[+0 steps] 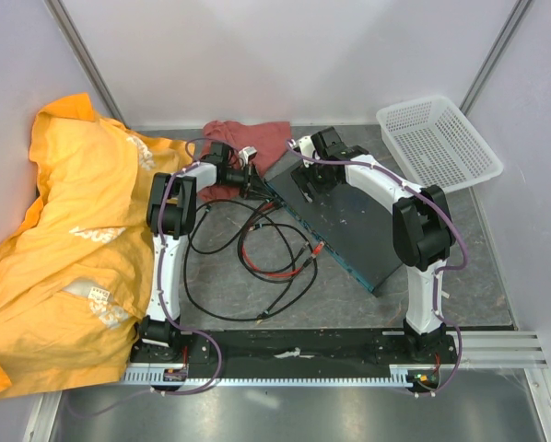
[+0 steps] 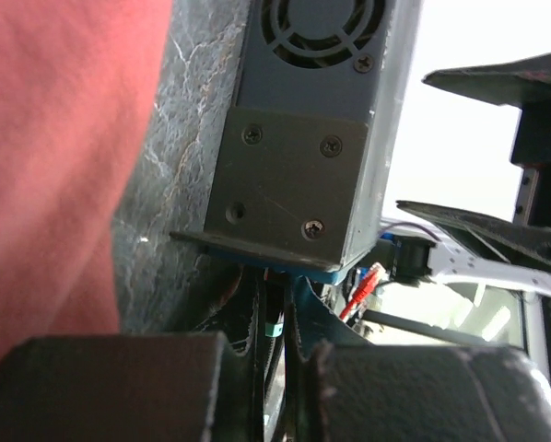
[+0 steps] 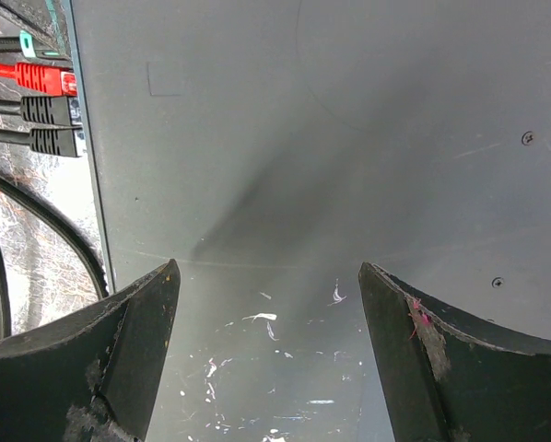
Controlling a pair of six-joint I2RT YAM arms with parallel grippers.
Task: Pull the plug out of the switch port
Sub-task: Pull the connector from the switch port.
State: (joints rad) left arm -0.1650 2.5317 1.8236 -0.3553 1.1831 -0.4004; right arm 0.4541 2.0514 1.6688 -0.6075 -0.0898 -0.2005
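Red plug [image 3: 47, 79] and black plugs [image 3: 52, 110] sit packed side by side, so I could snag the wrong one, or drag the switch [image 1: 349, 216] along. My right hand [image 3: 266, 267] hangs over it, fingers apart; my left hand [image 2: 274, 341] is closed, low down by one end of it. Grey-black slab, teal long edge, it lies slantwise, nearer the bench's right edge.

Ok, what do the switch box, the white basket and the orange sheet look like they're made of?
Switch box: probably painted sheet metal, matte dark grey, judging by its screw heads and scuffed flat top. White basket: likely moulded plastic, given the even grid of holes. Orange sheet: soft cloth, since it lies crumpled in folds; the fibre can't be told.
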